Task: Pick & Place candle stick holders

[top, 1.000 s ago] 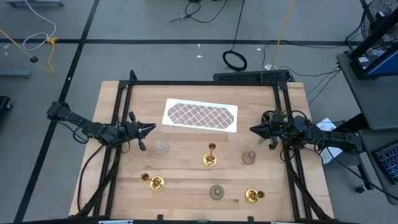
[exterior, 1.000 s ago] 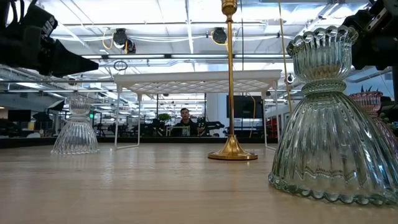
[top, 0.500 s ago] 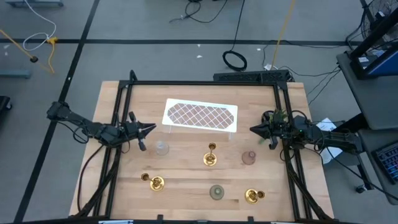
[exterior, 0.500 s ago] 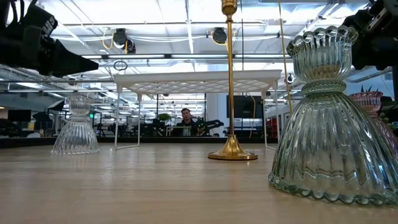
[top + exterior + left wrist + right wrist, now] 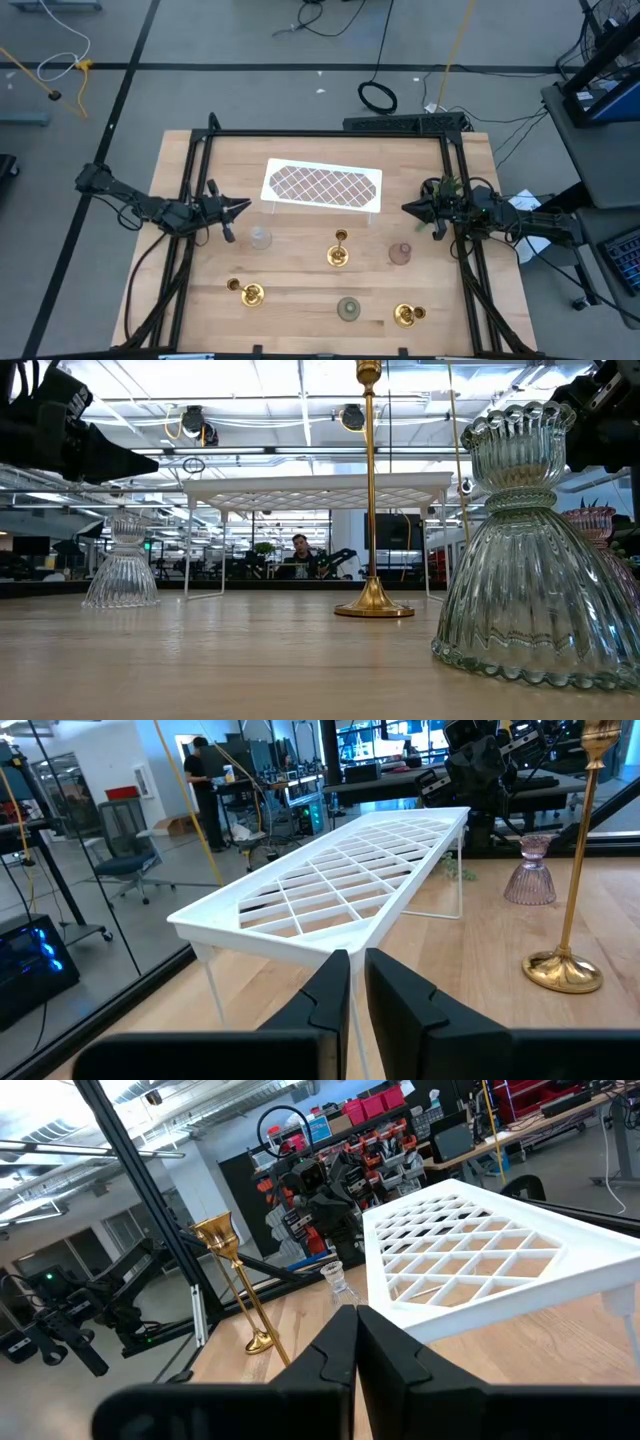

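The flat white tray with brown lattice pattern (image 5: 322, 186) is taken as the landmark, standing raised on thin legs at the far middle of the wooden table (image 5: 300, 300). The left gripper (image 5: 243, 207) is held just left of the tray, its fingers nearly pressed together on nothing. The right gripper (image 5: 407, 208) is held just right of the tray, fingers pressed together, empty.

In front of the tray a tall slim-stemmed gold brass candle holder (image 5: 339, 250) is seen, flanked by a clear glass holder (image 5: 261, 237) and a pink glass holder (image 5: 400, 253). Nearer the table's front edge, a tall brass holder (image 5: 247, 292), a green glass holder (image 5: 348, 309) and another brass holder (image 5: 407, 316) are set.
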You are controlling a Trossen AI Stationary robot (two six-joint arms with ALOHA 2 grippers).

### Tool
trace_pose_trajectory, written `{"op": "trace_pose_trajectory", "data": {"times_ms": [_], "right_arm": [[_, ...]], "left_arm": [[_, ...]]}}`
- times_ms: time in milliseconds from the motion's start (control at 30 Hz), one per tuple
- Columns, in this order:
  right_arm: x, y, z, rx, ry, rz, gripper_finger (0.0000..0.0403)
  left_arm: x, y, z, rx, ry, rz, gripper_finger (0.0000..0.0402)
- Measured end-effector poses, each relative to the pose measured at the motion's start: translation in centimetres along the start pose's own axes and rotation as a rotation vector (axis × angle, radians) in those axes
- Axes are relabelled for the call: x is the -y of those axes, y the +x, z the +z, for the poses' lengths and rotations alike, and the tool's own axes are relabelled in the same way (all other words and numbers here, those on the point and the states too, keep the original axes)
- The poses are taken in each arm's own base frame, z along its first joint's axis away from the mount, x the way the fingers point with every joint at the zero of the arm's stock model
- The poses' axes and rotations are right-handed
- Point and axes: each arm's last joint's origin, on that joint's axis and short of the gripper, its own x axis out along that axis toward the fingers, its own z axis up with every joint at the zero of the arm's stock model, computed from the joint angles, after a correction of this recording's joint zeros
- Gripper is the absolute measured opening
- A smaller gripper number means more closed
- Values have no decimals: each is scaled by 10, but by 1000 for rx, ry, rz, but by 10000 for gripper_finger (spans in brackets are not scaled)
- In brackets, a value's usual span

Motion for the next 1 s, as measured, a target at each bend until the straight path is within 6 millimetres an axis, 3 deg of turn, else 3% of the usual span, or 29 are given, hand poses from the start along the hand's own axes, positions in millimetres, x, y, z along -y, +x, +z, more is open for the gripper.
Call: {"op": "trace_pose_trajectory", "data": {"times_ms": [467,667,1000], "right_arm": [[0,0,0,0,0,0,4],[0,0,0,4,-5,-2,4],[0,0,6,83,-168,-70,4]], "left_arm": [[0,0,0,1,-1,0,42],[-5,0,3,2,58,173,42],[-5,0,2,3,33,163,42]]}}
